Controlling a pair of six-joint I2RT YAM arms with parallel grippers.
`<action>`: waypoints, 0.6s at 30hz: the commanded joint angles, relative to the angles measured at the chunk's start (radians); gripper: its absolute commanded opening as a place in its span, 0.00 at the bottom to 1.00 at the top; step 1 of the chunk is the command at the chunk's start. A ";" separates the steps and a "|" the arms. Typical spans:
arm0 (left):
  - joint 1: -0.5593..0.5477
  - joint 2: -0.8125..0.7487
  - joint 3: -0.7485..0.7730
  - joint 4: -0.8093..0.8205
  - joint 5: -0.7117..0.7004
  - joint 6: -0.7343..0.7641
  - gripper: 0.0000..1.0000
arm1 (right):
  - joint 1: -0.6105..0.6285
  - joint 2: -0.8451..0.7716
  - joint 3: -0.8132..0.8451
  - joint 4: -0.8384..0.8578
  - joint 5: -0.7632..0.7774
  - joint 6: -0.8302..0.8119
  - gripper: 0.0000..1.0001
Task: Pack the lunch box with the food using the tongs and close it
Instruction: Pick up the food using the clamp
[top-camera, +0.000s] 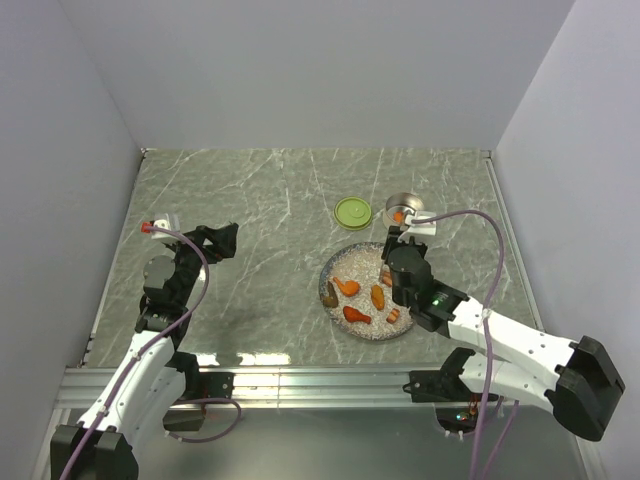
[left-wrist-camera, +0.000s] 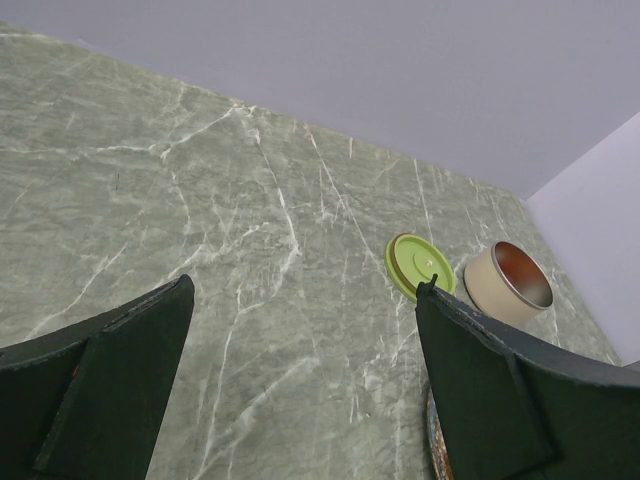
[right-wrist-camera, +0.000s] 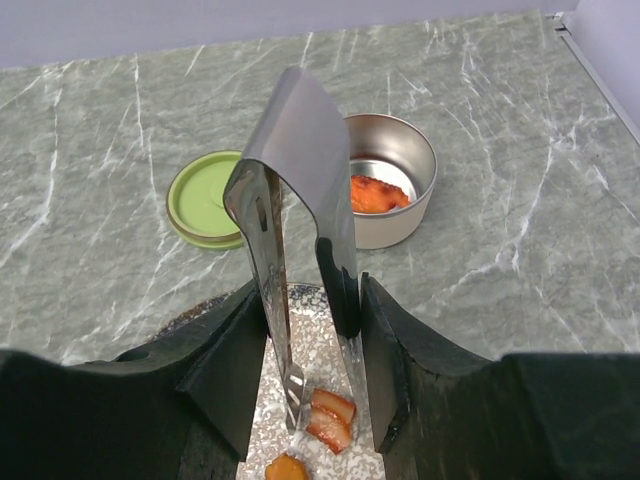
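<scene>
left fingers (left-wrist-camera: 110, 380): wide apart, empty, above the desk (left-wrist-camera: 200, 180)
right fingers (right-wrist-camera: 225, 365): partway closed, clamped on the tongs (right-wrist-camera: 300, 140)
tong tips: either side of a red piece (right-wrist-camera: 330, 418) on the plate (top-camera: 365, 337)
lunch box (right-wrist-camera: 400, 225): open, beyond the plate, orange piece (right-wrist-camera: 375, 195) inside
lid (right-wrist-camera: 203, 195): flat on desk, just beside the lunch box

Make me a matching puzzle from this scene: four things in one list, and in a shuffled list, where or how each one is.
Things:
1. green lid
2. lunch box
3. tongs
4. left gripper

States:
A. held by the right gripper, tips down over the plate
B. jaws wide apart, holding nothing
C. lying flat on the table
D. uncovered, one orange piece inside

Pairs: 1-C, 2-D, 3-A, 4-B
</scene>
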 joint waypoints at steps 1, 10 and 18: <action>0.004 -0.008 -0.004 0.048 0.019 0.000 0.99 | 0.006 0.018 0.009 0.021 0.035 0.018 0.47; 0.004 -0.008 -0.006 0.048 0.019 0.000 0.99 | 0.006 0.049 0.026 0.030 0.034 0.007 0.27; 0.003 -0.008 -0.004 0.048 0.019 -0.001 0.99 | 0.000 0.023 0.115 0.064 0.025 -0.114 0.23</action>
